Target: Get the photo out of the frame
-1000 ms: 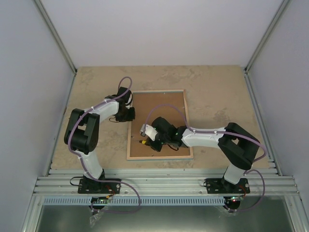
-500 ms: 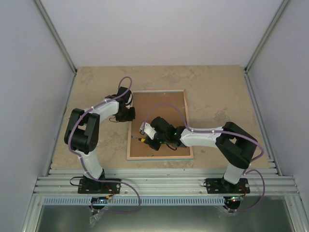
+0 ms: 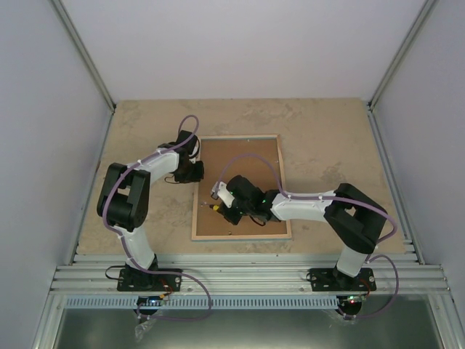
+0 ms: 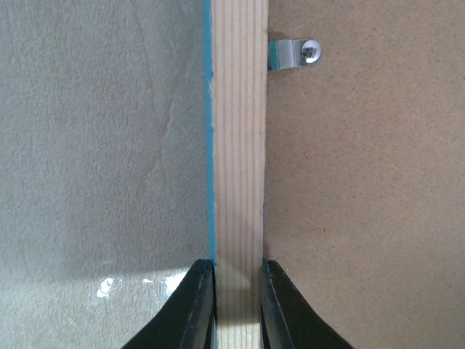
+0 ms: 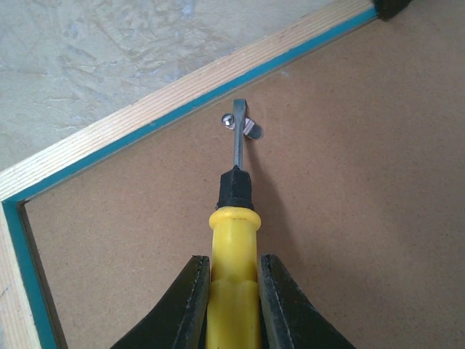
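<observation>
Your right gripper (image 5: 232, 267) clenches a yellow screwdriver (image 5: 232, 233), its tip at a metal clip (image 5: 245, 126) on the brown backing (image 5: 334, 218). Your left gripper (image 4: 237, 275) pinches the wooden rail of the frame (image 4: 237, 145), which lies face down on the table (image 3: 327, 131); the photo is hidden.

Pale grey walls (image 3: 240, 43), beige mottled tabletop (image 3: 320, 138) — even light

frame (image 3: 247, 153) back-up, its front hidden, screwdriver (image 5: 234, 225) handle cut off at right wrist view's lower edge
</observation>
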Controlling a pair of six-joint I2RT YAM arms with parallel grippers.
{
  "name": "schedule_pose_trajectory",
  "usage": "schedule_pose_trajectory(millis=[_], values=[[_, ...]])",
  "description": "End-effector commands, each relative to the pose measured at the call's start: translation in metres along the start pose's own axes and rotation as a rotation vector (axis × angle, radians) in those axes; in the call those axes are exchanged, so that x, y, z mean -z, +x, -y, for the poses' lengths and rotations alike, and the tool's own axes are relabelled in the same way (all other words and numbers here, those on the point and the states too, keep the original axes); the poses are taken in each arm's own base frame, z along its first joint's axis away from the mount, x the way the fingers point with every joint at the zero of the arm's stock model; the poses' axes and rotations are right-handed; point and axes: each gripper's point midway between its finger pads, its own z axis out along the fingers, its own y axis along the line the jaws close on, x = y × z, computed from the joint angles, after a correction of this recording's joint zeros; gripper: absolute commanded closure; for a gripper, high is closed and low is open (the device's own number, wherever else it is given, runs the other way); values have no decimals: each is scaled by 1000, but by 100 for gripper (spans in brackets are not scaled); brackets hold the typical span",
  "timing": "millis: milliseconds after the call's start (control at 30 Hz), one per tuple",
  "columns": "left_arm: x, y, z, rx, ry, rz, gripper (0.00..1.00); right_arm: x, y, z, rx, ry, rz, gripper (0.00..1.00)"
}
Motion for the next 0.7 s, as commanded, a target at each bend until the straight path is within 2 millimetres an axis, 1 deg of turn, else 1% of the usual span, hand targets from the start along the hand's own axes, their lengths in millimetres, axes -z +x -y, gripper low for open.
schedule_pose_trajectory(millis=[0,400,567,667], values=[[-5,3,16,0,78,-33,86,0,-3,8,-38,50,8,99],[-6,3,17,-2,77,-34,85,2,-6,6,-32,35,17,100],[-6,3,18,-2,82,-36,85,9,-7,5,-21,34,28,99],[-6,4,19,-7,85,-38,85,15,-7,10,-25,34,36,99]])
